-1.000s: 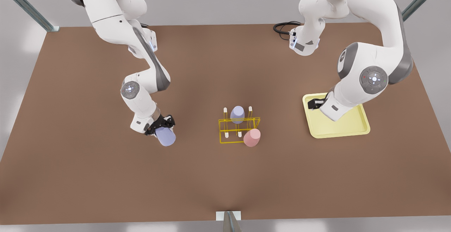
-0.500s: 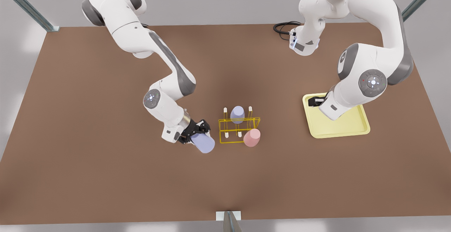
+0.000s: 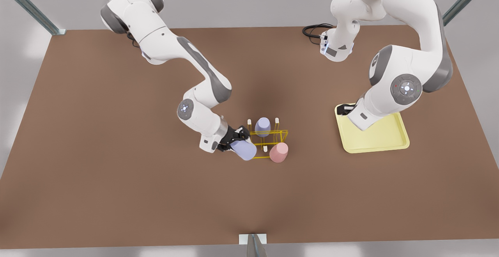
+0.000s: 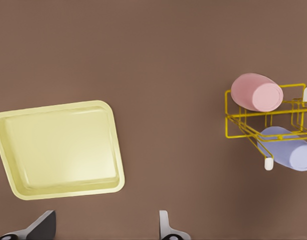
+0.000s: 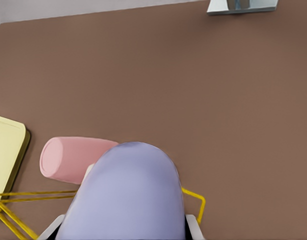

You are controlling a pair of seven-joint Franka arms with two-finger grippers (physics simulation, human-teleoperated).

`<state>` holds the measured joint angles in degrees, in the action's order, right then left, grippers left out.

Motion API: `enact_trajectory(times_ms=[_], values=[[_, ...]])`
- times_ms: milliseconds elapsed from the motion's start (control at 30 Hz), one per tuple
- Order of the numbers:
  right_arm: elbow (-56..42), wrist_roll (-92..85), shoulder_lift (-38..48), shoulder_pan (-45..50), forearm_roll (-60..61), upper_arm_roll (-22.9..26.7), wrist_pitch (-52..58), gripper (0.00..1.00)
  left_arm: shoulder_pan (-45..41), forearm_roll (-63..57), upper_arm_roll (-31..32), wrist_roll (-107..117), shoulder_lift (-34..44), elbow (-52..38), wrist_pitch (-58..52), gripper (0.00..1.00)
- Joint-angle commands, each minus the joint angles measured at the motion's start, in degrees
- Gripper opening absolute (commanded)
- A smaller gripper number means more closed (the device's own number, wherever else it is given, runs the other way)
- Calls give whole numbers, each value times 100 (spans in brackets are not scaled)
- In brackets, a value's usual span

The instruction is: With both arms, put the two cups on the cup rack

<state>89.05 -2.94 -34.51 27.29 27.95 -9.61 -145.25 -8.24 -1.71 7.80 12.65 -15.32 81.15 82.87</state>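
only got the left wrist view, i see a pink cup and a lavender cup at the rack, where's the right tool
Observer: The right tool is at the cup rack's end on the front view's left, shut on a second lavender cup.
Operator: is that one on a peg
Observer: It is tilted over the rack's corner, beside the pink cup; I cannot tell whether a peg is inside it.

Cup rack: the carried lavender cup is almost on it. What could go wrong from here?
The right claw, shut on the lavender cup, sits at the cup rack corner beside the pink cup. It could knock that cup off its peg, or push the light wire frame. The left claw hangs open over the yellow tray.
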Motion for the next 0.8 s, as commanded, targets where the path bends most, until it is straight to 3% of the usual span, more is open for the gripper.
enact_trajectory(times_ms=[0, 467, 500, 533, 767], values=[[-28, 12, -12, 13, 8, -6, -118, 84, -2, -13, 20, 80, 3, -3, -34, 100], [-405, 4, -372, 13, -1, -103, -74, 84, -2, -13, 29, 89, -6, -11, -69, 100], [-441, 12, -390, 13, -1, -103, -39, 86, 24, -5, 29, 63, -23, -11, -43, 100], [-441, 21, -390, 13, 8, -103, -30, 100, 24, -13, 29, 71, -32, -11, -25, 100], [-608, 4, -434, 4, -9, -111, -12, 100, -160, 198, 160, 229, 12, -512, -113, 100]])
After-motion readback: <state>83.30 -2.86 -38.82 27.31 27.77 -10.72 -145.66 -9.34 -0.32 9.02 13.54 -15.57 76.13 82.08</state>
